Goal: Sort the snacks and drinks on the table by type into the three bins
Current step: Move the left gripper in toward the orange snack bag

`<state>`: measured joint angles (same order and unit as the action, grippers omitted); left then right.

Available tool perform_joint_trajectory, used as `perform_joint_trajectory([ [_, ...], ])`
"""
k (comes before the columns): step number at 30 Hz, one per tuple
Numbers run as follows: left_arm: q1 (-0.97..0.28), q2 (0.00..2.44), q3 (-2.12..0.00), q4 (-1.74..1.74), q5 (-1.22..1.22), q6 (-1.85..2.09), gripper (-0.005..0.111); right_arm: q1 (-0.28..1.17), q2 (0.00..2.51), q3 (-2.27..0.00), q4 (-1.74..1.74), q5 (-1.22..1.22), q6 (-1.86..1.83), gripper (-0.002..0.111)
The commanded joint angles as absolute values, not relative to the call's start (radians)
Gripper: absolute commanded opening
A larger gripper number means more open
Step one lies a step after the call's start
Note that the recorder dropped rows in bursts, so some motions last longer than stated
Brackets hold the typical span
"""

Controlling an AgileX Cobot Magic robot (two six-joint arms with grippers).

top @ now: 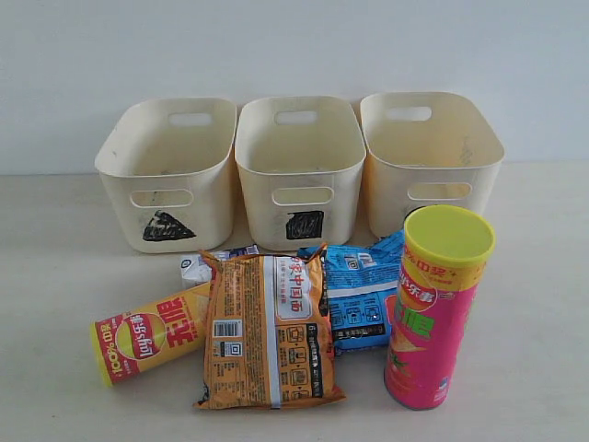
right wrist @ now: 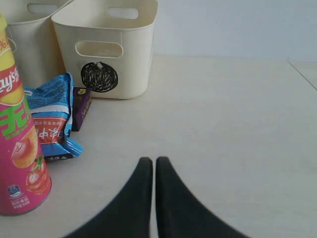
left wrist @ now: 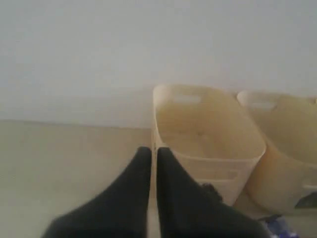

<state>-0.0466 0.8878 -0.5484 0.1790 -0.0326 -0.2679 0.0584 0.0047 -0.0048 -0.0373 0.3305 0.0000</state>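
Three cream bins stand in a row at the back: triangle bin (top: 167,175), square bin (top: 299,172), circle bin (top: 429,158). In front of them the yellow-red chip can (top: 152,334) lies on its side, and the orange bag (top: 268,330) and blue bag (top: 361,295) lie flat. The pink chip can (top: 436,308) stands upright. The white and blue carton (top: 202,266) peeks out behind the orange bag. The purple carton (right wrist: 80,106) lies beside the blue bag (right wrist: 52,116). My left gripper (left wrist: 154,149) is shut, empty, near the triangle bin (left wrist: 208,139). My right gripper (right wrist: 153,160) is shut, empty, over bare table right of the pink can (right wrist: 17,144).
The beige table (top: 534,304) runs to a pale wall behind the bins. Neither arm shows in the exterior view. Bare surface lies to the right of the pink can and to the left of the triangle bin.
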Motion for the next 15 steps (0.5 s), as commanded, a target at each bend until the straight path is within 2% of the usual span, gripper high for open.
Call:
perform_joint_trajectory([
  [1,-0.072,1.011,-0.645,0.221,0.138,-0.232,0.004,0.05,0.0,0.0,-0.036,0.322,0.0,0.0],
  [6,-0.14,1.153,-0.826,0.141,0.491,0.035,0.004,0.05,0.0,0.0,-0.036,0.322,0.0,0.0],
  [10,-0.14,1.275,-0.965,-0.135,0.771,0.389,0.004,0.05,0.0,0.0,-0.036,0.322,0.0,0.0],
  [15,-0.14,1.374,-1.002,-0.441,0.914,0.748,0.004,0.05,0.0,0.0,-0.036,0.322,0.0,0.0],
])
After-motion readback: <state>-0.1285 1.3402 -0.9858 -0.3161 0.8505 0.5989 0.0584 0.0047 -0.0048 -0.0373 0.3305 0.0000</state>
